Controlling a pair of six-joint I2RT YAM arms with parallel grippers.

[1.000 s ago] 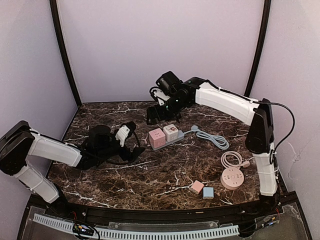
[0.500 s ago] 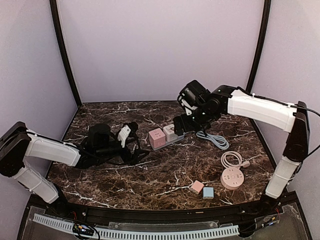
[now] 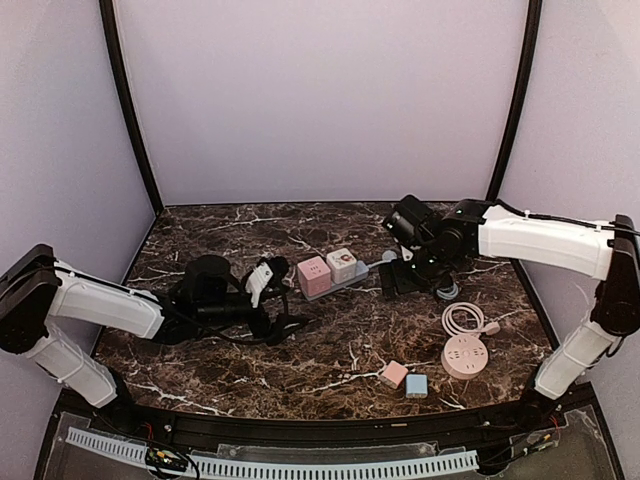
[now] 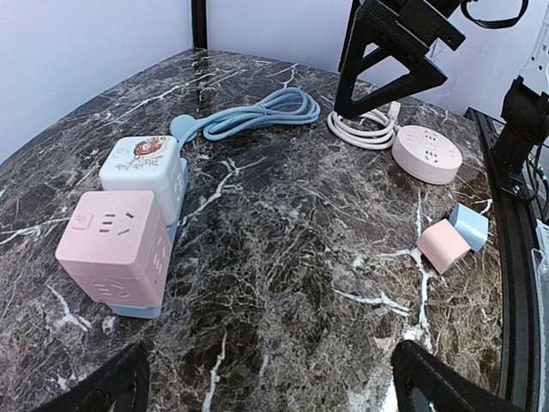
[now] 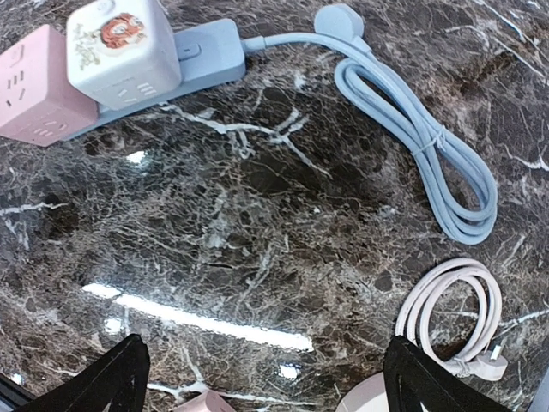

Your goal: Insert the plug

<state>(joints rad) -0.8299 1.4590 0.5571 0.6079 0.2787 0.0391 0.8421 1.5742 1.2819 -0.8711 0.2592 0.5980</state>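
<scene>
This is a robot test booth in a lab. Plain lavender walls (image 3: 320, 90) and black frame posts (image 3: 128, 110) box in a marble-patterned tabletop (image 3: 340, 335). A white left arm (image 3: 105, 300) and right arm (image 3: 540, 238) stand at its near edge. A slotted cable duct (image 3: 300, 466) runs along the front, and a power strip (image 5: 210, 51) lies loose as a prop.

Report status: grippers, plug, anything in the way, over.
Left gripper open, empty. Right gripper open, empty, near the blue cord. Blue plug loose on table, uninserted. No obstruction seen at plug.
</scene>
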